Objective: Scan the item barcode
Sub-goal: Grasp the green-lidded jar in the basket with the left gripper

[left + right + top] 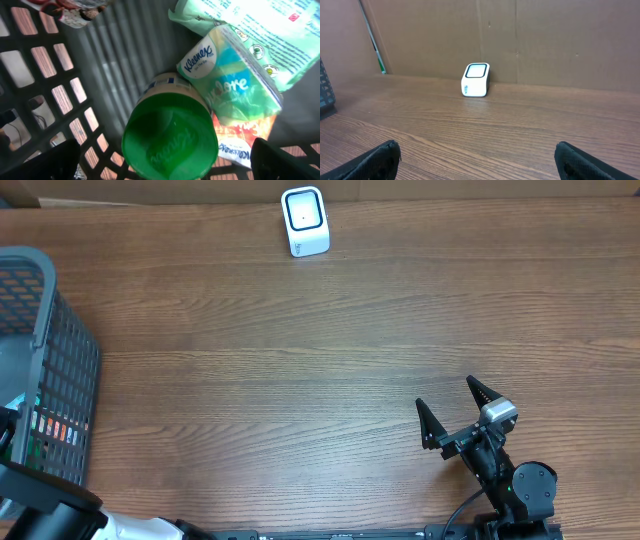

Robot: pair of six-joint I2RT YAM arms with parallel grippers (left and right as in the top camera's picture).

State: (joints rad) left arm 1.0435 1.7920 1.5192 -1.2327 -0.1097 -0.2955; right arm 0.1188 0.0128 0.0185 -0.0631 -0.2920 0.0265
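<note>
the left jaws stand wide apart and hold nothing; their 2 dark fingers [50,162] show at the bottom corners of the left wrist view. they hang inside the basket [70,370], pointing down at its contents, and the wide spread looks chosen to take in a broad thing. right under the gap lies a jar [169,137], tilted so that its green lid faces the camera. touching it on the far side is a tissue pack [230,80]. past that is a pale green pack of wipes [255,25], with an orange and white packet [240,134] tucked beneath. the jar is probably the item to be scanned, since it sits centred between the fingers, though no barcode shows on anything from here.

the right jaws are spread just as wide and are empty. they hover high over the desk [300,360] at its near right side, well apart from the basket. they face the white scanner [305,221], which stands at the far edge, just in front of the cardboard wall [545,40], with its window tilted up. that pose reads as waiting, which leaves the path from basket to scanner free for the left arm.
</note>
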